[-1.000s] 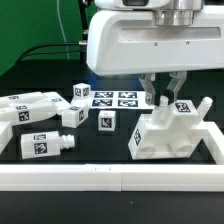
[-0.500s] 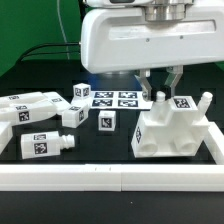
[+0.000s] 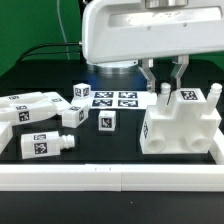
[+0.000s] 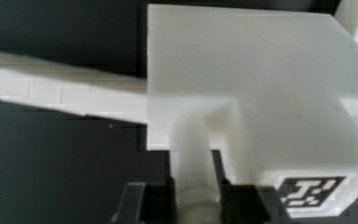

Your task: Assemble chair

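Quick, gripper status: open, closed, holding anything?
Gripper: closed on an upright peg of the partly assembled chair.

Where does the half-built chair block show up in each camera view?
Exterior view: chair block stands at the exterior view's right, under the gripper.
Wrist view: chair block fills most of the picture.
Shared landmark: the square tag beside the upright peg, seen in both.
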`<state>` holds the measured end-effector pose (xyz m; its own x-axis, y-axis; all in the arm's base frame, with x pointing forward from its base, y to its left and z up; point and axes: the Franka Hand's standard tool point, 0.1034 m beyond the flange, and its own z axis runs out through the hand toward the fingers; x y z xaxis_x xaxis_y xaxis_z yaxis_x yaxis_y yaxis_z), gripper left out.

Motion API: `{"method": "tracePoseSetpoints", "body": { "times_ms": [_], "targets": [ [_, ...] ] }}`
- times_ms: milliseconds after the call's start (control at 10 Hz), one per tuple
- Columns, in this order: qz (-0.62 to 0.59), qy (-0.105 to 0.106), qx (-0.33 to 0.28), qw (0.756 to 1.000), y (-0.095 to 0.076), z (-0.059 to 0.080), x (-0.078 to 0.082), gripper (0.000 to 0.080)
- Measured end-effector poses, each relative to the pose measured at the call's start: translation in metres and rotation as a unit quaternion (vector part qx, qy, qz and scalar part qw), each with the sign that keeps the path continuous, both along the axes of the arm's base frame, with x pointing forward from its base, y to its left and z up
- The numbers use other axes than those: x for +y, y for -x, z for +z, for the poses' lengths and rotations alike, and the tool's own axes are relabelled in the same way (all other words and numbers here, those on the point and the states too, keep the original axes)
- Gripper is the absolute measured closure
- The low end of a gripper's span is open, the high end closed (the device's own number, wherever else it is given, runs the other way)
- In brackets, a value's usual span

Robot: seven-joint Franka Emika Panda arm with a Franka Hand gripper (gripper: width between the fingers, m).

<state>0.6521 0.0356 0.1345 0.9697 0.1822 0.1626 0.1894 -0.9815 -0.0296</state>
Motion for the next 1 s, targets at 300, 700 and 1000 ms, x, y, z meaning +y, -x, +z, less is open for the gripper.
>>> {"method": "tracePoseSetpoints", "body": {
  "times_ms": [300, 700, 1000],
  "targets": [
    [0.001, 0.001, -0.013, 1.000, 0.0001, -0.0039, 0.0008, 0.0688],
    [-0.003, 0.001, -0.038, 0.999, -0.0023, -0.0075, -0.0004, 0.0688],
    [-0.004, 0.000, -0.065, 0.998, -0.0069, -0.0114, 0.0050, 0.0688]
  ]
}}
